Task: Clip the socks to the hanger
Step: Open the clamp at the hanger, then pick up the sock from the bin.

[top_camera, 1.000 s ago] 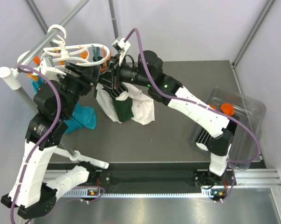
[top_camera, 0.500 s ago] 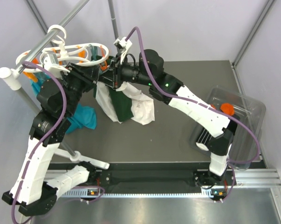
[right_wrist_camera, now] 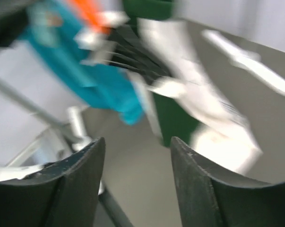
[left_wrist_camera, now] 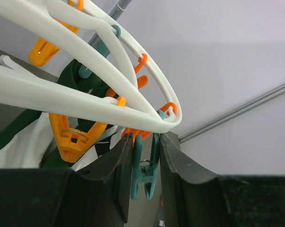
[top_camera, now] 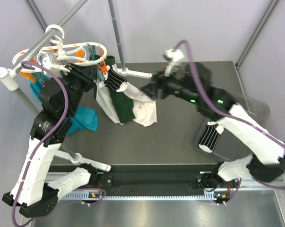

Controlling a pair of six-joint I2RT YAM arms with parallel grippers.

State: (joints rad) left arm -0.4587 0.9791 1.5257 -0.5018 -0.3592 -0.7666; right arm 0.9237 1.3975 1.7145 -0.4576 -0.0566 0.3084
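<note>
1. Top external view. My left gripper point(top_camera: 99, 73) is reaching up to the right end of the hanger point(top_camera: 66, 47), a white plastic oval ring hanging by its hook from the grey metal rail point(top_camera: 38, 45). A striped sock point(top_camera: 115, 80), dark knit with thin white lines, is dangling at that same end, just beside the left gripper; I cannot tell which peg is holding it. My right gripper point(top_camera: 151, 89) is hovering to the right of this sock, apart from it, above the crumpled white cloth point(top_camera: 144, 111) and dark-green cloth point(top_camera: 123, 109). A second striped sock point(top_camera: 210, 137) is lying at the near left corner of the clear bin point(top_camera: 255, 111), well away from both grippers. A teal cloth point(top_camera: 85, 118) is drooping below the hanger.

2. Left wrist view. My dark fingers point(left_wrist_camera: 118, 179) are pressing on both sides of a teal peg point(left_wrist_camera: 143, 172), a slim plastic spring clip hanging from the hanger's smooth rim; I am pinching it. An orange peg point(left_wrist_camera: 76, 137), its wire spring showing, is hanging just to the left.

3. Right wrist view. The picture is blurred. My right fingers point(right_wrist_camera: 81, 184) are standing spread wide, gripping nothing. Beyond them the sock's stripes and the teal, white and green fabrics are showing as smears.
</note>
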